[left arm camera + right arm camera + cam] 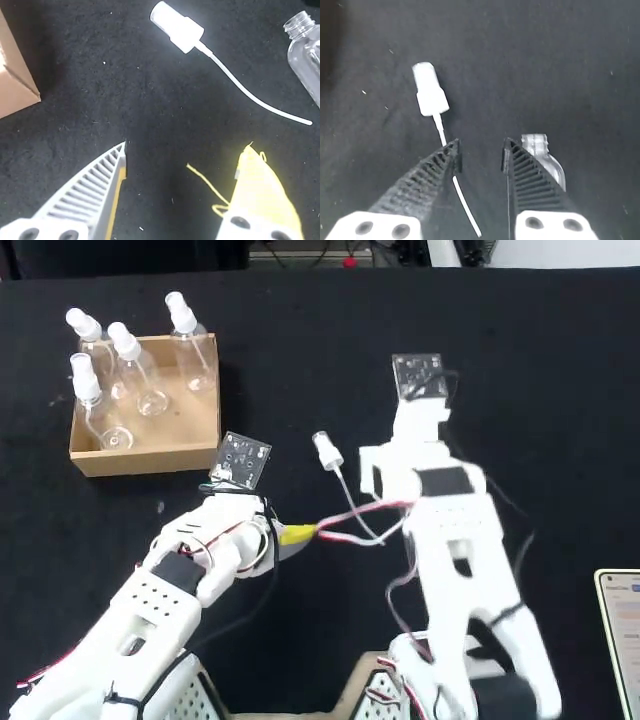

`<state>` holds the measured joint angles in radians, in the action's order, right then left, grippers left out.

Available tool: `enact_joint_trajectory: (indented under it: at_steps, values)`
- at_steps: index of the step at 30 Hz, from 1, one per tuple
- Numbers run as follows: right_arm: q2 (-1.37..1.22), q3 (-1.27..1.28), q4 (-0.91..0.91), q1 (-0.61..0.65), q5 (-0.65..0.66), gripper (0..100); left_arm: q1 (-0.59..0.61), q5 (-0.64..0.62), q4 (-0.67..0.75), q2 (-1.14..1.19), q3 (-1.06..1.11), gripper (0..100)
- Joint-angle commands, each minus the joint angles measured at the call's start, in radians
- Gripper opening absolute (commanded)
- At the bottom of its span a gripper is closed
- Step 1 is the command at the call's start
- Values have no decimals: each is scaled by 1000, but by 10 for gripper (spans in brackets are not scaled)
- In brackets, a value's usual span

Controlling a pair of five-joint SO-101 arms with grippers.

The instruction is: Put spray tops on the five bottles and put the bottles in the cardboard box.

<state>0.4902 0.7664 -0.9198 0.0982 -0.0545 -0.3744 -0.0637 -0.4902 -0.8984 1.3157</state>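
A loose white spray top (328, 452) with a long thin tube lies on the black table between the arms. In the left wrist view the spray top (178, 29) is ahead of my left gripper (186, 150), which is open and empty just above the table. An uncapped clear bottle (306, 47) lies beside the tube. My right gripper (481, 147) is open over the tube, with the spray top (429, 92) ahead of it and the bottle (540, 150) partly behind one finger. The cardboard box (150, 445) at the back left holds several capped bottles (135, 375).
The right arm (440, 490) stands over the table's middle, with red and white cables trailing beside it. A corner of the box (15, 90) is close to the left gripper. A phone (620, 630) lies at the right edge. Black cloth covers the table.
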Motion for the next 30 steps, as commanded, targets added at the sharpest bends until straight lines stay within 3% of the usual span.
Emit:
enact_joint_trajectory:
  at_steps: [1,5,9,30]
  values:
    - [-107,-214,-187,-41,11,178,-7,11,-3,-14,-31,336]
    - [-255,-432,-440,-74,29,230,-12,14,-3,-14,-31,336]
    - [-374,-521,-531,-80,135,231,-12,14,-3,-14,-27,336]
    - [-375,-191,-264,-81,305,235,-13,14,-3,-21,-22,336]
